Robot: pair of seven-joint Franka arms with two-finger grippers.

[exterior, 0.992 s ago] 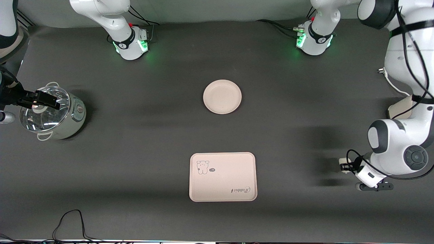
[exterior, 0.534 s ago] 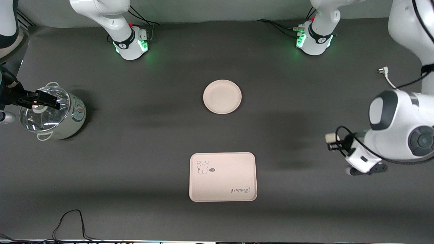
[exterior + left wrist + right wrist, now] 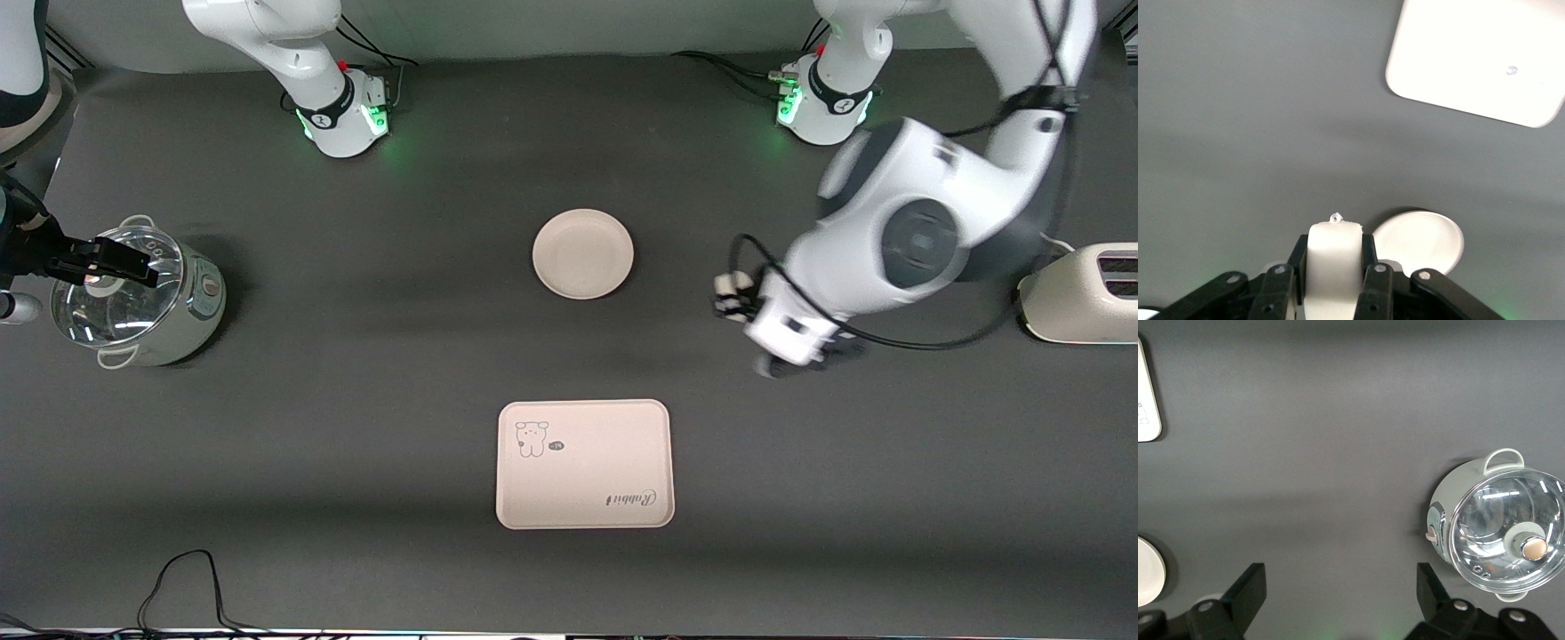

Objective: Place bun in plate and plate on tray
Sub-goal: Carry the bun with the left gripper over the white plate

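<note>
A lidded pot (image 3: pixel 133 298), a toaster (image 3: pixel 1080 293), a black cable (image 3: pixel 182 587).

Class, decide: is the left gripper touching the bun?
Touching. The left wrist view shows the left gripper with its fingers pressed against both sides of the bun, no gap between them.

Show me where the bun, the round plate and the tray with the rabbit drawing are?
bun (image 3: pixel 1332 267): left wrist view, the smooth middle of it, between the left gripper's fingers.
plate (image 3: pixel 583 253): front view, the bare middle of its well.
tray (image 3: pixel 584 467): front view, the plain middle of its surface.
</note>
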